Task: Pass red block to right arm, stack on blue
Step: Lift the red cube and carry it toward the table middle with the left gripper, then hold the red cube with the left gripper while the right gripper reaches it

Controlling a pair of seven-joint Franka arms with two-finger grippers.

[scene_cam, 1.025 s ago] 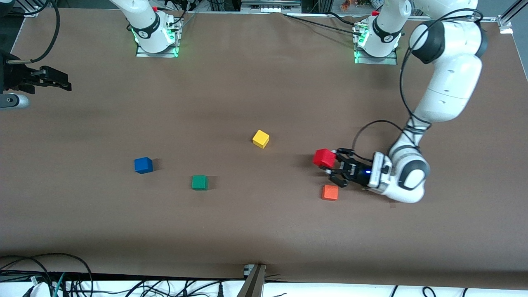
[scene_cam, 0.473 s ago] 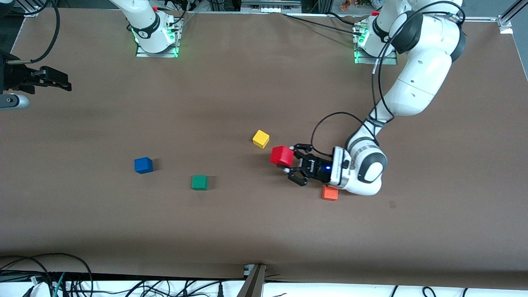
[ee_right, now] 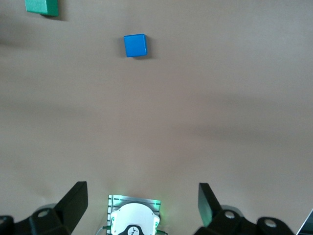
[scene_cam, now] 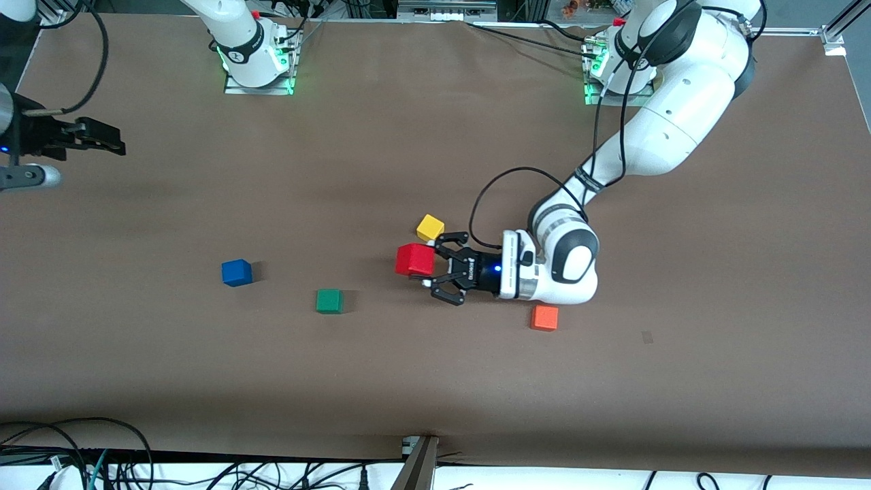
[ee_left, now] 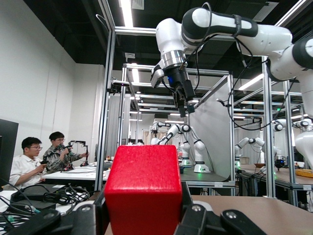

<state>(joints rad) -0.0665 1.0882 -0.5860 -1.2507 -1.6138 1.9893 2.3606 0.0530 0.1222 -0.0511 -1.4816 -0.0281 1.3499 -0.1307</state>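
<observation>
While lying nearest the front camera, the orange cube (scene_cam: pixel 545 318) is sitting on the brown table (scene_cam: pixel 435 381) toward the left arm's end, just below the left arm's wrist in the front view. A green cube (scene_cam: pixel 329 301) is resting a little farther from the camera, nearer the middle, and the blue cube (scene_cam: pixel 237 273) is sitting farther again, toward the right arm's end and well apart from the rest. Over the middle of the table, the left gripper (scene_cam: pixel 430 267) is clamping the red block (scene_cam: pixel 414 260) between its fingers, holding it off the surface and pointing it toward the right arm's end. Just beside the block, slightly farther from the camera, a yellow cube (scene_cam: pixel 430 228) is lying on the table. The right gripper (scene_cam: pixel 109 139) is waiting high over the table's edge at its own end, jaws spread wide and gripping nothing.
</observation>
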